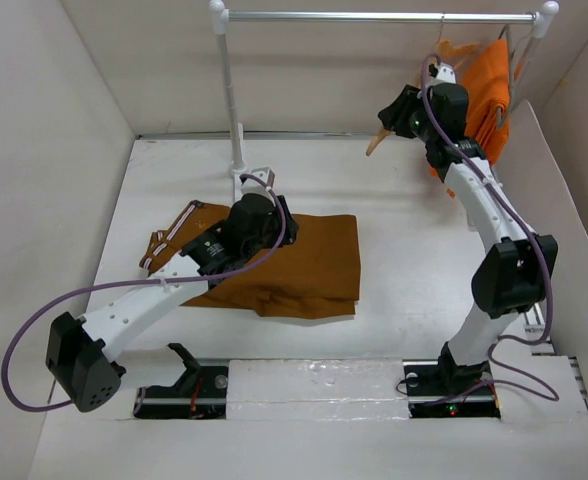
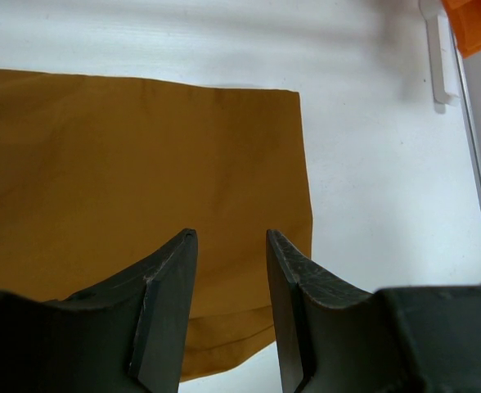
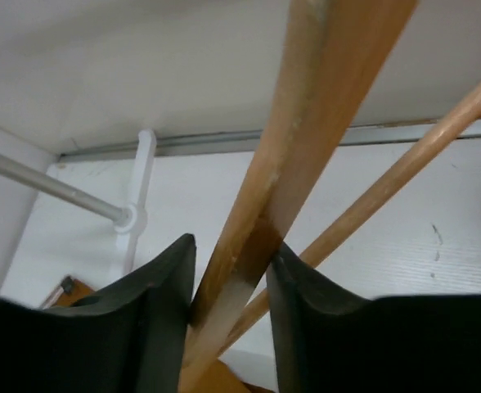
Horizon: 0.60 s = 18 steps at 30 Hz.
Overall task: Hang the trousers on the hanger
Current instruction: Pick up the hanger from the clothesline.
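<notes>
Closest to the lens, bottom centre of the left wrist view: left gripper (image 2: 231, 246), dark fingers parted by a narrow gap, nothing between them, poised above the trousers (image 2: 101, 180) without visible contact. Rust-brown cloth across the left and middle of that frame, straight hem edge on the right, white table (image 2: 388, 205) beyond.

From the overhead camera, trousers folded flat at centre left, striped waistband at their left end, left wrist directly over the upper middle part of the cloth.

Bottom of the right wrist view: right gripper (image 3: 231, 254) closing on the hanger (image 3: 306, 123), flat pale wooden arm slanting up between the two pads but not yet pressed by both. Thinner round wooden rod (image 3: 404, 155) crossing behind it toward the upper right.

Upper right of the overhead frame: right arm stretched high, hanger aloft beside the orange garment (image 1: 484, 85), one pale wooden tip poking out to the left of the wrist. Clothes rail (image 1: 374, 16) along the top edge. Hook's seat on the rail: cannot tell.
</notes>
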Each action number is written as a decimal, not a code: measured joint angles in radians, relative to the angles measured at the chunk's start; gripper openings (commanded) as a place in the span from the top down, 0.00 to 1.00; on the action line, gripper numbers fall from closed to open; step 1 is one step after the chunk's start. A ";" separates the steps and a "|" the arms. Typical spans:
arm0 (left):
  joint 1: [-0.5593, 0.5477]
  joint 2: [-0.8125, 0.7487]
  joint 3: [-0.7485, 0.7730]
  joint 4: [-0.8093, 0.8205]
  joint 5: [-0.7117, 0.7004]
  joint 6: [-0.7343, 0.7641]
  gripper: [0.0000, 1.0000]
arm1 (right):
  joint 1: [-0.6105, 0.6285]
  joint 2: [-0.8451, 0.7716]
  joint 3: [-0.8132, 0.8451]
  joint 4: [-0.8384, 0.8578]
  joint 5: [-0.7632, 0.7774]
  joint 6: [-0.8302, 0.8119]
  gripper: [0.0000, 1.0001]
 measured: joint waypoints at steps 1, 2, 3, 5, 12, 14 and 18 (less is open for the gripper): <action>0.000 0.000 -0.003 0.000 0.000 0.000 0.65 | 0.000 0.001 -0.024 0.015 -0.012 0.006 0.65; 0.000 0.000 -0.005 0.001 0.000 0.000 0.64 | -0.002 0.000 -0.052 0.041 -0.011 0.025 0.71; 0.000 0.002 -0.005 0.000 0.000 0.000 0.64 | -0.005 -0.004 -0.080 0.064 -0.015 0.034 0.79; 0.000 0.003 -0.003 0.000 0.000 0.000 0.60 | -0.012 -0.013 -0.130 0.113 -0.032 0.039 0.85; 0.000 0.080 0.165 -0.047 0.024 0.008 0.46 | -0.005 -0.091 -0.159 0.133 -0.048 0.007 0.99; 0.000 0.104 0.237 -0.050 0.039 0.012 0.43 | 0.000 -0.129 -0.159 0.098 -0.045 -0.014 1.00; 0.000 0.156 0.398 -0.057 0.077 0.020 0.37 | 0.010 -0.215 -0.175 0.064 -0.051 -0.059 1.00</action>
